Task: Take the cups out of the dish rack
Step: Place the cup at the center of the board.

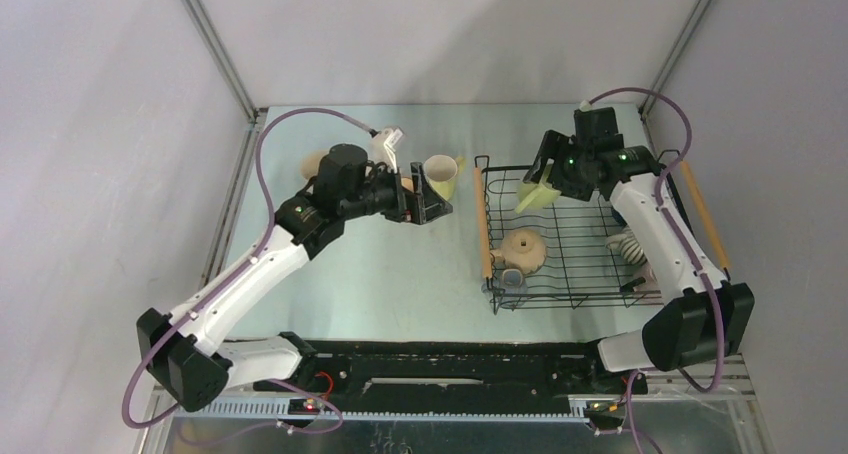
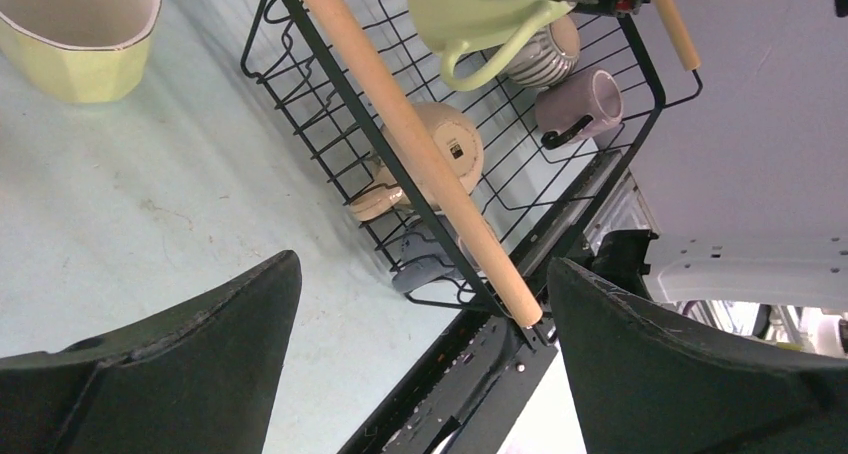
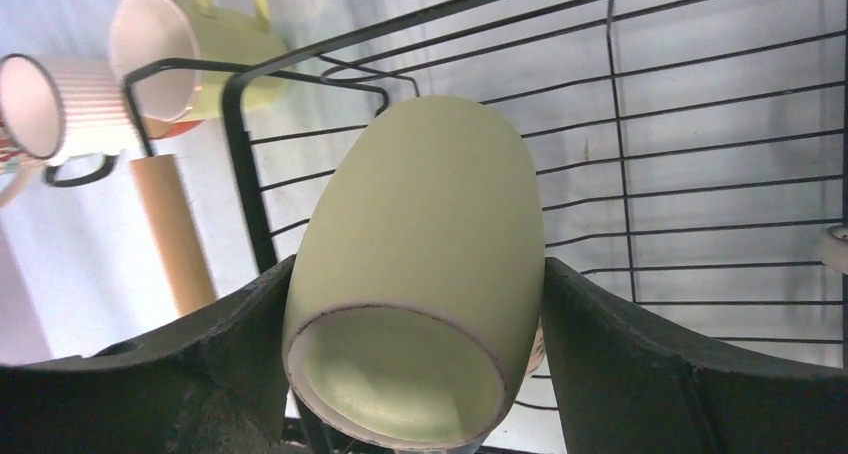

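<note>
right gripper clamped on a pale green mug over the far-left corner of the dish rack, left gripper wide open, empty, just beside a yellow mug

A pale blue-green table with faint scuffs forms the floor of a booth with plain white walls. Two slim metal posts slant up from its far corners. Along the near edge runs a black rail, with a pale slotted strip just in front of it and a sheet of dull metal nearest the camera.
</note>
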Robot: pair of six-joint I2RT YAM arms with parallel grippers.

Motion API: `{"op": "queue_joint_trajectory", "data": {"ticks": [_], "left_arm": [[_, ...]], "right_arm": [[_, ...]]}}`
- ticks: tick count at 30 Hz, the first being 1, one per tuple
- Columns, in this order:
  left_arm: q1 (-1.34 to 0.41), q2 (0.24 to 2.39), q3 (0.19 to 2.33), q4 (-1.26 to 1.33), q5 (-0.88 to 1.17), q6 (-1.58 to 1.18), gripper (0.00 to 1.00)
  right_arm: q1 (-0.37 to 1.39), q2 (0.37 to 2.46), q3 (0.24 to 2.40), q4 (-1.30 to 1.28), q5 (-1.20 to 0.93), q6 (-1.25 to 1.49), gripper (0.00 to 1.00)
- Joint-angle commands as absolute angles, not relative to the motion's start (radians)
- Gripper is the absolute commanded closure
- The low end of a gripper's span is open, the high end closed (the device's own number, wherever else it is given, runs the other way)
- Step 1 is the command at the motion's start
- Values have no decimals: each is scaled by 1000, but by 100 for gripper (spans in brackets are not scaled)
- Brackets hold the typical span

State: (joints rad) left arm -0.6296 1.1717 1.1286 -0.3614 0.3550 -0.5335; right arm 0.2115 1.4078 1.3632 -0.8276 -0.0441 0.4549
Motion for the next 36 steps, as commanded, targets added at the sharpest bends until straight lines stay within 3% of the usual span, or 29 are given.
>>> {"op": "queue_joint_trajectory", "data": {"ticks": [1, 21, 36], "left_arm": [[-627, 1194, 1210, -293, 394, -569, 0], [-572, 1306, 1207, -7, 568, -802, 3], [-548, 1358, 1121, 293, 649, -980, 14]], "right_arm": [[195, 1332, 1470, -829, -149, 477, 73], [192, 1233, 1542, -807, -479, 586, 72], [243, 1228, 1503, -666, -629, 697, 72]]}}
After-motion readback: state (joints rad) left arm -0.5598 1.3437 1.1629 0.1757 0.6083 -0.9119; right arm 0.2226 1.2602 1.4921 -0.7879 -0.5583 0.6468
